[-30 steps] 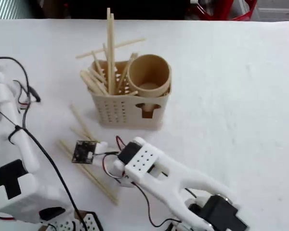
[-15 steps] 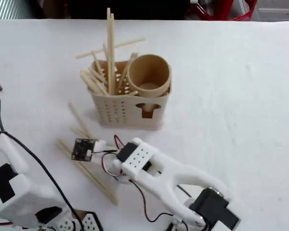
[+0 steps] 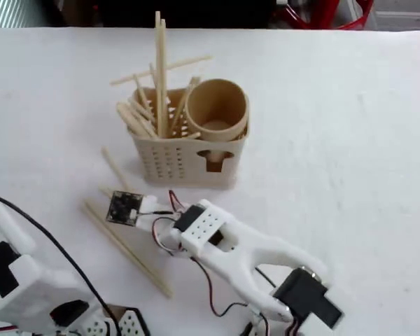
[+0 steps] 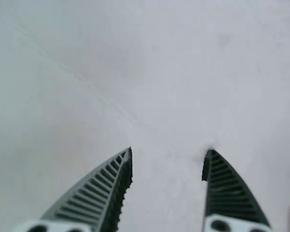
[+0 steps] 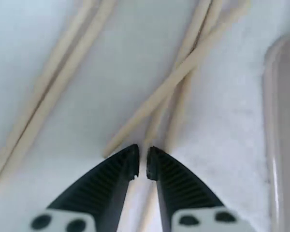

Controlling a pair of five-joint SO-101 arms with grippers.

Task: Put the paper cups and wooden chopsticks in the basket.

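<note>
Two arms: the right arm (image 3: 220, 241) lies low across the near middle of the white desk (image 3: 336, 140), with its wrist end just in front of the basket. The left arm (image 3: 17, 280) sits at the near left corner.
Basket: the cream, perforated basket (image 3: 189, 157) stands upright toward the far middle of the desk.
Paper cup: one paper cup (image 3: 217, 108) stands upright inside the basket, in its right part.
Chopsticks in basket: a bundle of standing chopsticks (image 3: 161, 77) fills the left part beside the cup. Some are upright, some lean, and one lies crosswise over the top.
Loose chopsticks: the loose chopsticks (image 3: 129, 252) lie flat on the desk to the front-left of the basket. A long pair slants toward the near edge, and others lie close to the basket's foot.
Right gripper: the right gripper (image 5: 142, 162) is down at the desk. Its fingers (image 5: 111, 188) are drawn almost together, leaving a thin slit directly over one loose chopstick. Whether that stick is pinched cannot be told.
Left gripper: the left gripper (image 4: 168, 153) hangs over the desk with its fingers (image 4: 108, 193) spread wide, bare desk showing between them.
</note>
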